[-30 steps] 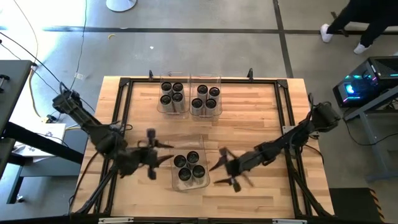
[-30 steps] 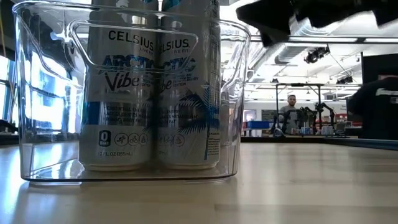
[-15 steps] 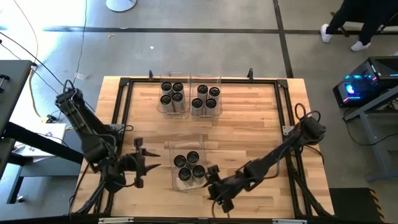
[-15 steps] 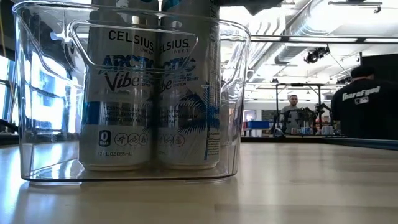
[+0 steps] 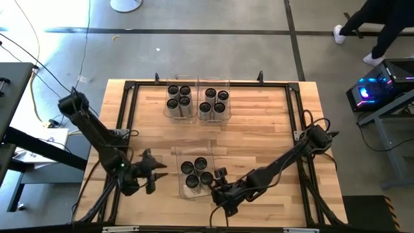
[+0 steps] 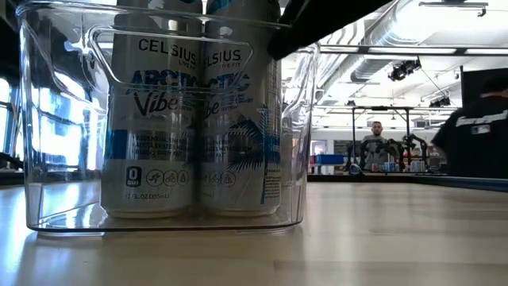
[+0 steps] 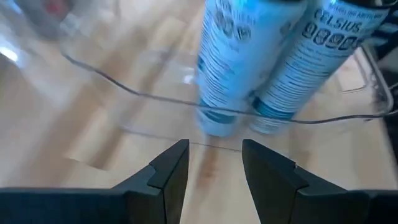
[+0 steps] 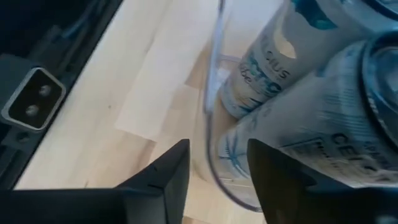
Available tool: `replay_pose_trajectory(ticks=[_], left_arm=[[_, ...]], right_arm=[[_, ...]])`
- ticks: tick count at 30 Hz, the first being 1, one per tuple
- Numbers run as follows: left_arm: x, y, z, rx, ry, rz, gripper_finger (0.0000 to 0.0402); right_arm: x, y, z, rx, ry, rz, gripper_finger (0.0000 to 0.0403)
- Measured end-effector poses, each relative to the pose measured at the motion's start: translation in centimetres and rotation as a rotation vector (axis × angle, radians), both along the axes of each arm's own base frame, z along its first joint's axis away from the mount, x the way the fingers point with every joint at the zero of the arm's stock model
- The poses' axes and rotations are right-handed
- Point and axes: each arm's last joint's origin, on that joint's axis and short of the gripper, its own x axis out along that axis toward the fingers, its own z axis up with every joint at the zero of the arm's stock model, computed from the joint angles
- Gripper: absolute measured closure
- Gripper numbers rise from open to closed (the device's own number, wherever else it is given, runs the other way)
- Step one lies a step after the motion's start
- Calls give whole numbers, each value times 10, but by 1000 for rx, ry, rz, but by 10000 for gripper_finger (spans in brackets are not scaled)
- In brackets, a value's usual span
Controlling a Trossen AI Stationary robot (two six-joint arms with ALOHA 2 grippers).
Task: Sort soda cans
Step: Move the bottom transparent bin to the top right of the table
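Closing in from the right, the right gripper (image 5: pixel 218 183) now straddles the near bin's (image 5: pixel 180 189) wall, jaws parted; left gripper (image 5: pixel 157 169), released, retreated left.

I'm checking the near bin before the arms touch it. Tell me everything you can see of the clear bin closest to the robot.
The near bin is a clear plastic rectangular tub with a cut-out handle, rounded corners and an open top. It stands upright on the wooden table, near its front edge, between the left end effector and right end effector. Four Celsius cans stand upright inside it. The right end effector's fingers straddle its wall.
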Motion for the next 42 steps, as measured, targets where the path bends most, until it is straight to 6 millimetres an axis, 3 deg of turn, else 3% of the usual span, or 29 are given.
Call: replay_pose_trajectory(ticks=[6, 19, 32, 42], left_arm=[[8, 6, -26, -144, -82, -53, 259], [35, 23, -45, -79, -96, -6, 259], [57, 36, -40, -8, -178, 5, 259], [56, 35, -40, -16, -176, -5, 259]], right_arm=[[3, -5, 0, -1, 0, -24, 287], [4, -9, -2, 15, 19, -55, 395], [-18, 1, -4, 21, 105, -201, 401], [-65, 6, 14, -45, 241, -250, 402]])
